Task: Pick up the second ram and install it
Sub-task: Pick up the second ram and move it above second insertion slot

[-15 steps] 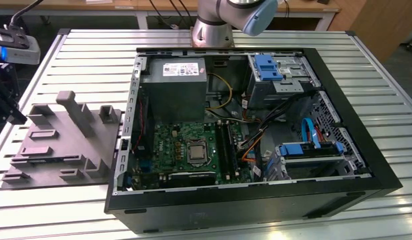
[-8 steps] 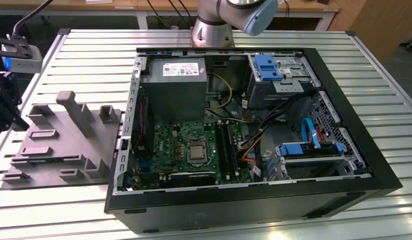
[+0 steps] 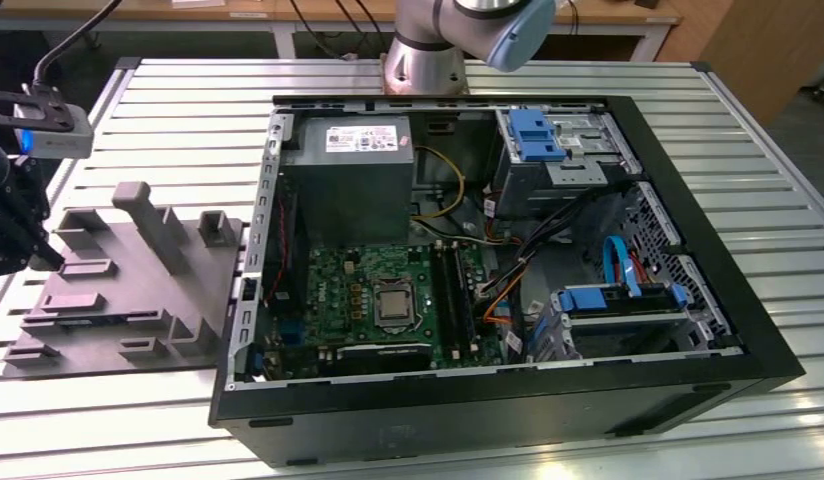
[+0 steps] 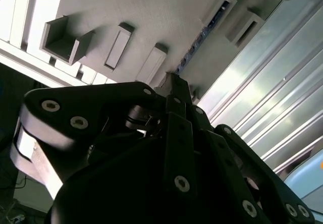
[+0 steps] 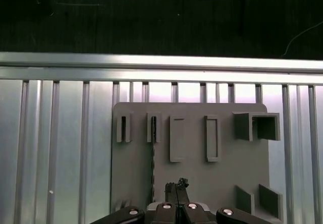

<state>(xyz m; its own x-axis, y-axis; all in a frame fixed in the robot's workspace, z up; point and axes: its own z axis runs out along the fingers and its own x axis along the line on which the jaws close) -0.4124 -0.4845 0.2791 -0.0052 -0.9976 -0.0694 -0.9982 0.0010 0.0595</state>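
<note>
The second ram (image 5: 153, 156) stands on its long edge in a slot of the gray holder block (image 5: 192, 133), a thin dark strip seen from above. In the second wrist view it is a bluish strip (image 4: 202, 37) on the same block (image 4: 151, 12). In the exterior view a sliver of blue ram (image 3: 103, 319) lies low in the block (image 3: 119, 280). My gripper (image 5: 176, 186) hovers over the block just beside the ram, fingers shut together with nothing between them. The black gripper (image 3: 39, 258) hangs at the exterior view's left edge, and its closed tip (image 4: 174, 80) sits near one end of the ram.
An open computer case (image 3: 706, 300) lies at the exterior view's right of the block, with the green motherboard (image 3: 372, 290) and its black socket strips (image 3: 452, 290) inside. The arm's base (image 3: 426, 60) stands behind the case. Everything rests on a ribbed metal table (image 3: 185, 110).
</note>
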